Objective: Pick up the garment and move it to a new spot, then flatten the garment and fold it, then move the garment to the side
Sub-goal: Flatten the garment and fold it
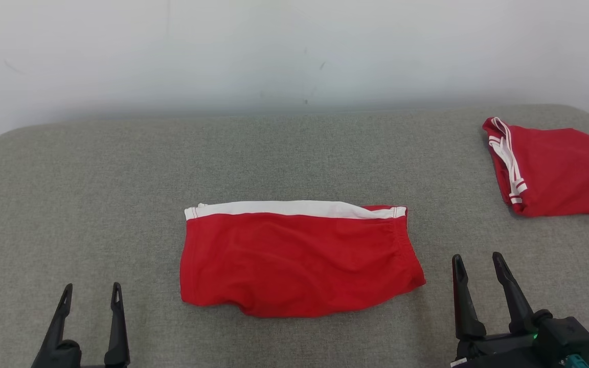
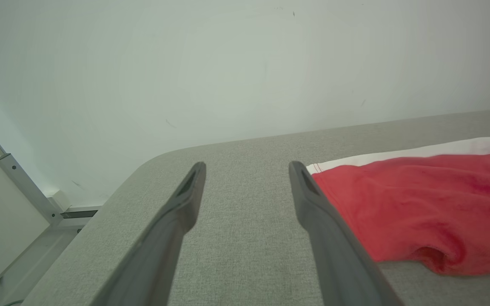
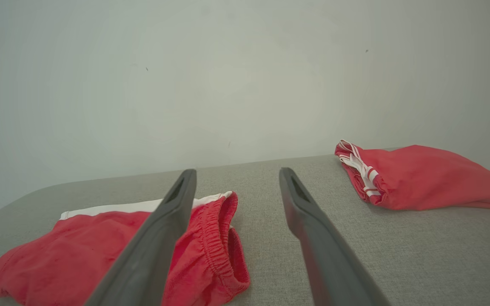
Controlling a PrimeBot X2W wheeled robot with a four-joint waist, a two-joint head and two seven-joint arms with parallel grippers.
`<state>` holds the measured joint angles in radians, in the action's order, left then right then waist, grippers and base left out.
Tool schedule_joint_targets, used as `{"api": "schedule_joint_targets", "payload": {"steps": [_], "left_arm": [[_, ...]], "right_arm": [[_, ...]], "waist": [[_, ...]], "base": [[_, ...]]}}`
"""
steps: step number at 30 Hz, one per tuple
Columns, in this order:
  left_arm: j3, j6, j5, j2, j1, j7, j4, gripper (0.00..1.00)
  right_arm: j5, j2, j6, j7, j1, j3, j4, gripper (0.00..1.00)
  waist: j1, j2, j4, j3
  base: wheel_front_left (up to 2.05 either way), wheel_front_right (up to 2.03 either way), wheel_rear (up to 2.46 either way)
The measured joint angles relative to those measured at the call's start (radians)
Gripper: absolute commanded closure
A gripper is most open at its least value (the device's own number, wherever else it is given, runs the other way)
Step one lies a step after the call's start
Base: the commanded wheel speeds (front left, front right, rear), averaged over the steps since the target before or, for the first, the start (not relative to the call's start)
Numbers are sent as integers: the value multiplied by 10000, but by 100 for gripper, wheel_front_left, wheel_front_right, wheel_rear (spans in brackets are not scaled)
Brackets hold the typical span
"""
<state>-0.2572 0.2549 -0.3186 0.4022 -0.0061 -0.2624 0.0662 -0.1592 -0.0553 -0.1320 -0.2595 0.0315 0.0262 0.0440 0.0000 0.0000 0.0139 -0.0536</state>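
Observation:
A red garment (image 1: 299,258) with a white strip along its far edge lies folded flat in the middle of the grey surface. It also shows at the right of the left wrist view (image 2: 423,204) and at the lower left of the right wrist view (image 3: 79,250), its elastic waistband (image 3: 217,242) facing the right gripper. My left gripper (image 1: 91,296) is open, near the front edge, left of the garment and apart from it. My right gripper (image 1: 477,265) is open too, just right of the garment's waistband end, holding nothing.
A second red garment (image 1: 560,171) with white stripes lies folded at the far right of the grey padded surface (image 1: 120,179), also seen in the right wrist view (image 3: 415,176). A pale wall (image 1: 294,51) rises behind. The surface's left edge drops off by a metal frame (image 2: 24,187).

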Motion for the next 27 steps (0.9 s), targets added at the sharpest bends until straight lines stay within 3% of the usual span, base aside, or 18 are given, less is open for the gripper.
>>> {"api": "schedule_joint_targets", "payload": {"steps": [27], "left_arm": [[13,-75,-13,-15,50,0,-29,0]], "right_arm": [[48,13,0,150,8,48,113,0]], "waist": [[0,-1,52,60]], "base": [[0,0,0]]}}
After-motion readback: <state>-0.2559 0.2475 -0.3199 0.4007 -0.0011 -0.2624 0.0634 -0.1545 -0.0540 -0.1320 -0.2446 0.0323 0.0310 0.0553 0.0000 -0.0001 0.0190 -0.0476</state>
